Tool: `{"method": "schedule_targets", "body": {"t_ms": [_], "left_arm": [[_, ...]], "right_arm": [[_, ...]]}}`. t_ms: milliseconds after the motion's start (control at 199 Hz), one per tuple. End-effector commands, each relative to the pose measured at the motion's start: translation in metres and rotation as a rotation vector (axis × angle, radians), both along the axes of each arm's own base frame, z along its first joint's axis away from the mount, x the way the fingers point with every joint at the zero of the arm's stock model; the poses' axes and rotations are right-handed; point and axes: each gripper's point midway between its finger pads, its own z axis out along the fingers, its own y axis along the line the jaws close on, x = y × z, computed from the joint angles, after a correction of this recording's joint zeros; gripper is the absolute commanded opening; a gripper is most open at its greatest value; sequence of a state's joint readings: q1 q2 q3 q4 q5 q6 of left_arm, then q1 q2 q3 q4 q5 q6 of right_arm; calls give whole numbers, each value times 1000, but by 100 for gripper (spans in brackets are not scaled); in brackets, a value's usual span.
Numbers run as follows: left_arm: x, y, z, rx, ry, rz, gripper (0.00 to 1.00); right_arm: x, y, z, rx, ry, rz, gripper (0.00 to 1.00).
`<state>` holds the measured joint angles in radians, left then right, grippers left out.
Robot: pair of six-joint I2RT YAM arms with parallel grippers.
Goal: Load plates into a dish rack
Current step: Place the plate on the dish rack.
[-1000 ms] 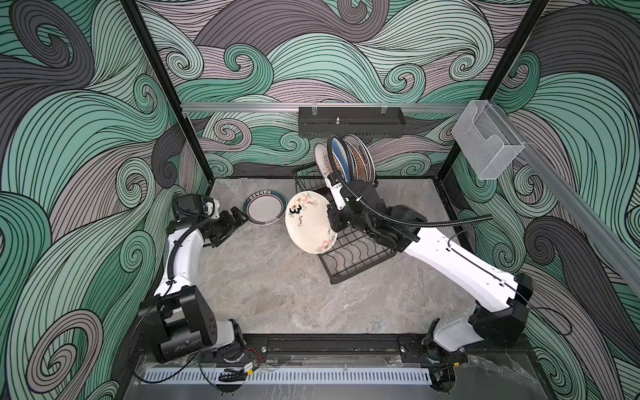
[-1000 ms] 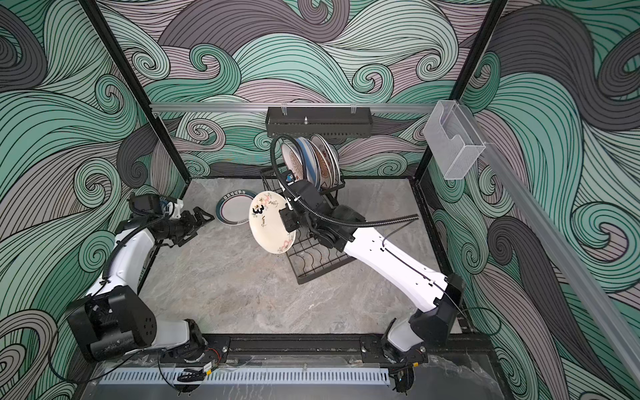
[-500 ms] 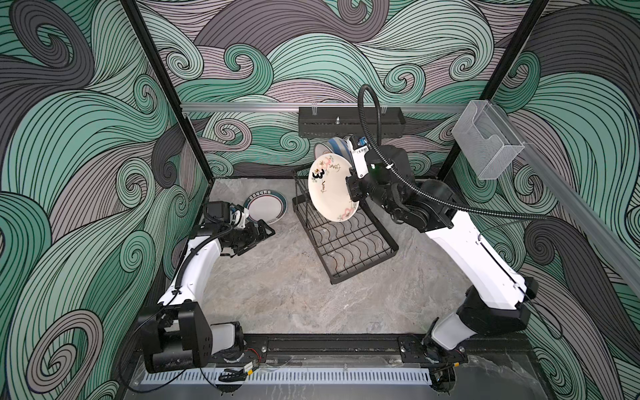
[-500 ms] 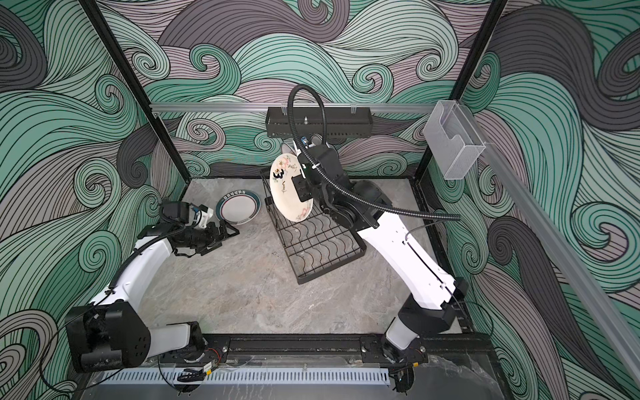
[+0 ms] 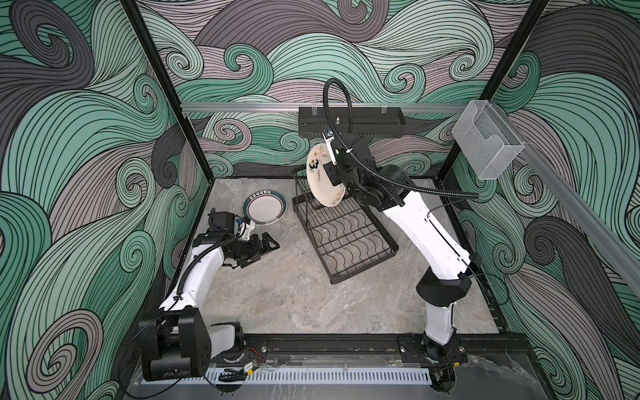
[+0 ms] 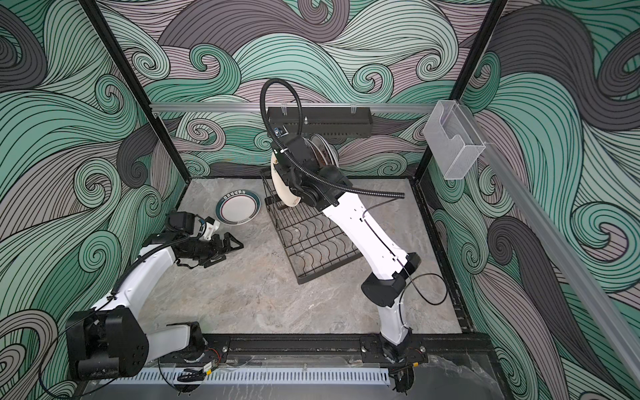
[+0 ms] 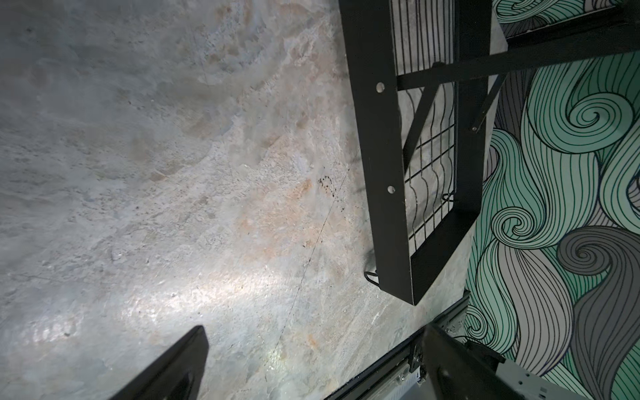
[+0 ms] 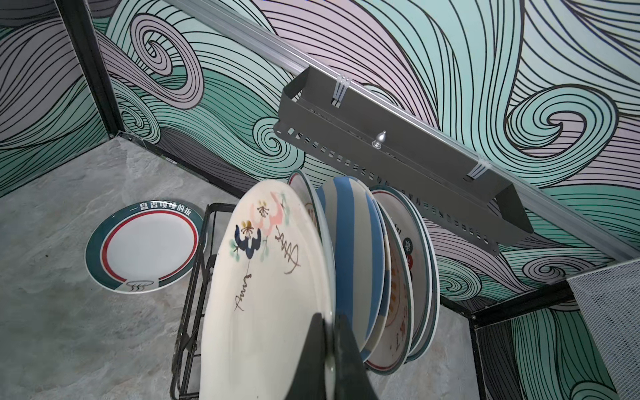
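Right end effector (image 8: pixel 328 320) pinches the near rim of the floral plate (image 8: pixel 263 294), jaws pressed together on the thin edge. The plate is held on edge, nearly upright, over the raised slotted tier at the back of the dish rack (image 5: pixel 365 264). Judgement: it is held upright because the slots take a plate edge-first only, and a rim grip leaves the lower edge free to go down between the wires. In the right wrist view the floral plate stands just beside the row already racked. A pale plate sits close behind it, then the blue-and-cream striped plate (image 8: pixel 349 249), then further plates with red markings. It takes the open end of that row, probably so the arm need not reach past the standing plates. Whether its lower edge is seated in a slot cannot be told, since the plate hides it. The teal-rimmed plate (image 5: pixel 266 206) lies flat on the counter (image 5: pixel 277 304), near the rack and not yet loaded. Left end effector (image 5: pixel 268 246) is spread wide and empty, low over the counter just beside that plate. Judgement: it is staged for the next pick. Risk: letting go before the edge is seated lets the plate tip.
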<state>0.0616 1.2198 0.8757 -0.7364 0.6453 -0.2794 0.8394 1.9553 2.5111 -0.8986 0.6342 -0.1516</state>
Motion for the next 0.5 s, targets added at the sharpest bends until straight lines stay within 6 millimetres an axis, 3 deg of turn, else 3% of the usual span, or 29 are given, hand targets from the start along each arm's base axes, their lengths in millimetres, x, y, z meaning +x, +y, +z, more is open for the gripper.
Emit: {"method": "schedule_targets", "body": {"t_ms": [0,221,498], "left_arm": [[1,-10,10,-20,-53,-37,99],[-1,-14,7,-11,-47,-50,99],[-2,-15,6,1,-48,-58,98]], "right_arm": [[10,-25,53,86,-158,-94,0],[15,-25,74,85,-233,-89,0],[24,-18,72,31,-267,-89,0]]}}
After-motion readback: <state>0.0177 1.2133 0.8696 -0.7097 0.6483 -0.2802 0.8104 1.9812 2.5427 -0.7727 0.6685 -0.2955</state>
